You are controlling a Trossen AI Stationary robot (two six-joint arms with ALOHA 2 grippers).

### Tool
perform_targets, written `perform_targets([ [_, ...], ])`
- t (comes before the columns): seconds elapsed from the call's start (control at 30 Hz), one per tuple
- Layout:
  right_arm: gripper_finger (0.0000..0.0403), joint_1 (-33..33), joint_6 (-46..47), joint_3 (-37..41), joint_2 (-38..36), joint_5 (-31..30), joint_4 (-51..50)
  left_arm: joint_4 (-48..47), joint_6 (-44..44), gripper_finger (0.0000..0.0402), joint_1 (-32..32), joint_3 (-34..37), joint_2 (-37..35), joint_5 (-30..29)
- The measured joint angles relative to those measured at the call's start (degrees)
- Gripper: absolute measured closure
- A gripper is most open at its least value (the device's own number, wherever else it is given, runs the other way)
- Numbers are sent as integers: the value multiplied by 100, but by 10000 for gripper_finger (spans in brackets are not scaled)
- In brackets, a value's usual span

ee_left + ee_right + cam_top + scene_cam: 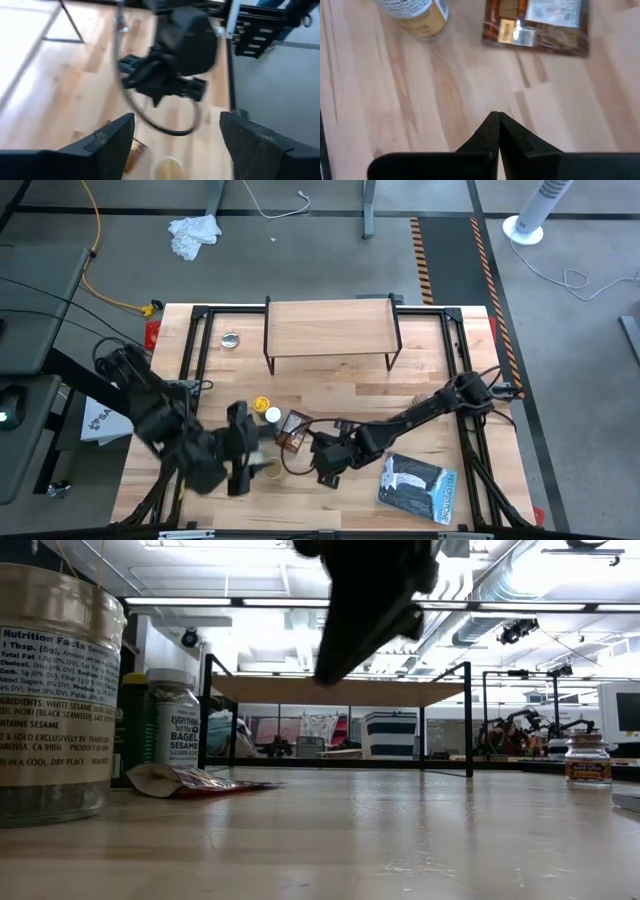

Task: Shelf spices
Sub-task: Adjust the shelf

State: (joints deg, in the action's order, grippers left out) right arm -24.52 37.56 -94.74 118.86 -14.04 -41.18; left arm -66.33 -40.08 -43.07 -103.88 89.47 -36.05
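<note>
From above, the left gripper is hovering spread and empty beside the tan-lidded jar, well short of the shelf; its wrist view is showing the jar upright between the fingers, while the right gripper is sitting pinched closed, empty, near the flat brown packet.

I work in a robotics lab: bright strip lights and bare ducts overhead, other robot arms on benches behind my desk, hazard tape on grey concrete floor.

One shelf, several jars, one brown packet, one silvery tin
</note>
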Motion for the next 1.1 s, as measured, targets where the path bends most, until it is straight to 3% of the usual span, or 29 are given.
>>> perform_targets([
  [0.2,403,-244,430,-2,-154,-431,-835,36,867,131,637,0,-273,157],
  [0.3,403,-383,684,-2,-177,-476,-1107,416,1316,147,988,226,-383,623],
  [0.4,403,-540,1000,-2,-178,-509,-1444,1336,1552,167,1285,904,-651,1278],
  [0.6,403,-995,1900,-2,-179,-608,-2289,2755,1235,204,1586,2467,-1390,1584],
  [0.87,403,-1757,3757,-2,-179,-882,-2744,3937,640,249,1935,4042,-2312,968],
  [1.1,403,-2182,5397,-2,-335,-1424,-3184,4984,615,287,2555,4711,-2419,1706],
])
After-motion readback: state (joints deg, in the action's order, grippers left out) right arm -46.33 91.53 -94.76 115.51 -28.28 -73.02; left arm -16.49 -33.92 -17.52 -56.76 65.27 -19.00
